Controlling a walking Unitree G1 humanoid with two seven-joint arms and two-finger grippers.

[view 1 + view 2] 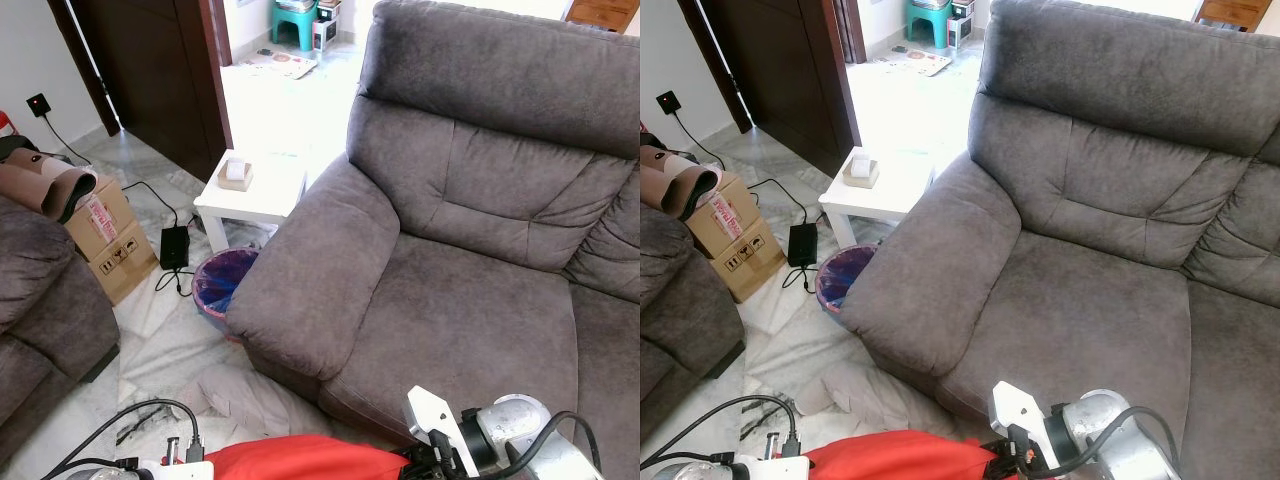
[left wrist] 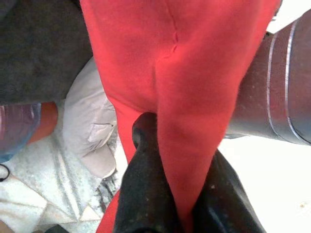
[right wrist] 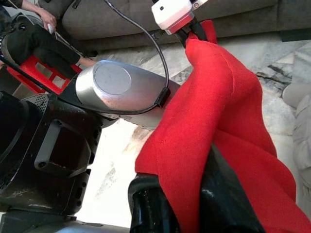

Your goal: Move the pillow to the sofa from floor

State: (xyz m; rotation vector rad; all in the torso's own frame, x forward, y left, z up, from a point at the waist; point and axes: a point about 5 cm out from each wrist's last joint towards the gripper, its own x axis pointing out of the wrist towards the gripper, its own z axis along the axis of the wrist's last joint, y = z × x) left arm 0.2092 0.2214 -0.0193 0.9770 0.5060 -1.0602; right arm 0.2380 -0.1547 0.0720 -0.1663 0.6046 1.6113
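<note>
Red pillow [image 1: 300, 462] held up before the grey sofa [image 1: 470, 250], left gripper [image 2: 172, 194] fingers pinching it, right gripper [image 3: 194, 199] fingers pinching its other end

The red pillow [image 1: 300, 462] hangs low in front of the robot, stretched between its two arms, just short of the grey sofa [image 1: 470, 290]. Its soft cloth is creased and bunched where the left pincer [image 2: 177, 194] nips one edge and the right pincer [image 3: 194, 204] nips another. The sofa's wide seat cushion lies bare, its fat arm towards the white side table.
</note>
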